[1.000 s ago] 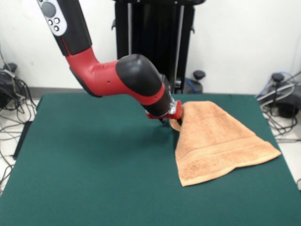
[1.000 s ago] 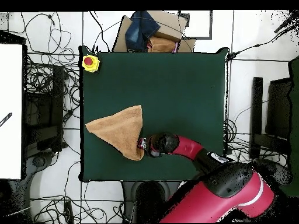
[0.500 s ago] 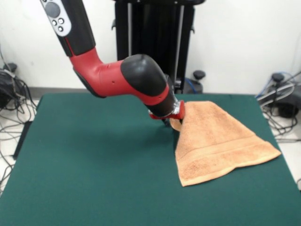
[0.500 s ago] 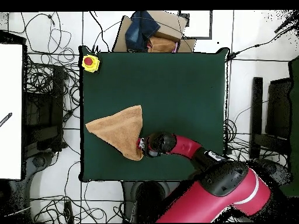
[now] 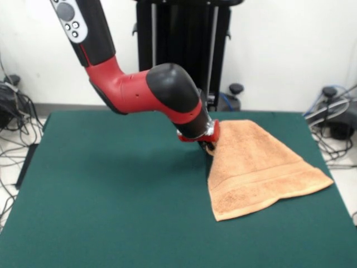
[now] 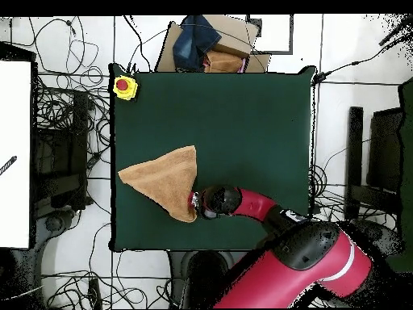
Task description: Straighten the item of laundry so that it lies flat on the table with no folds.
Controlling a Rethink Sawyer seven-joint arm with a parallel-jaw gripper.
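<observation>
The peach-orange towel lies on the right part of the dark green table, folded into a rough triangle with a woven band stripe near its front edge. My gripper is low at the towel's far left corner, touching the cloth there, and the red and black wrist covers it. In the overhead view the towel lies near the table's left edge, with the gripper at the towel's lower right corner. The frames do not show whether the cloth is gripped.
A yellow box with a red button sits on the table's corner. A cardboard box with dark cloth stands off the table beyond its edge. Cables lie on the floor on both sides.
The arm has barely moved, and the gripper has closed at the towel's corner. The small curl of cloth by the gripper is less visible; the rest of the towel has not moved.
</observation>
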